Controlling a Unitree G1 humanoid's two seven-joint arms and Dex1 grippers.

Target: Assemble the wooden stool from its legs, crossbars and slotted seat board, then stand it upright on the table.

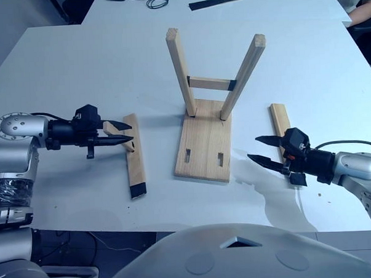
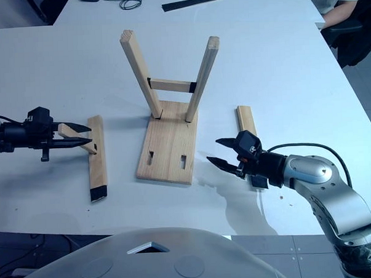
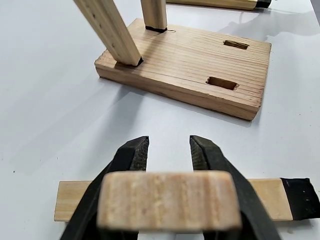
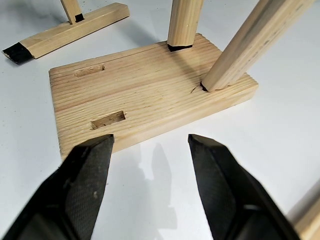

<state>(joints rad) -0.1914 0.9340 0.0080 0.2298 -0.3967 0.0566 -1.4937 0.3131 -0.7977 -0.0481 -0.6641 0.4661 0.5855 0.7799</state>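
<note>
The slotted seat board (image 1: 201, 152) lies flat mid-table. Two legs (image 1: 181, 71) stand in its far slots, joined by a crossbar (image 1: 209, 84); the two near slots (image 1: 188, 154) are empty. To its left, my left gripper (image 1: 128, 133) is opening around a short crossbar (image 3: 167, 200), standing joined in a loose black-tipped leg (image 1: 135, 163) that lies on the table. Another loose leg (image 1: 279, 117) lies right of the board. My right gripper (image 1: 253, 147) stands open and empty, low over the table, pointing at the board's near right corner (image 4: 150, 95).
A black strip (image 1: 218, 1) and cables (image 1: 158, 0) lie at the far edge of the white table (image 1: 59, 64). Bare tabletop spreads to the left, right and behind the board. The near table edge runs just under both arms.
</note>
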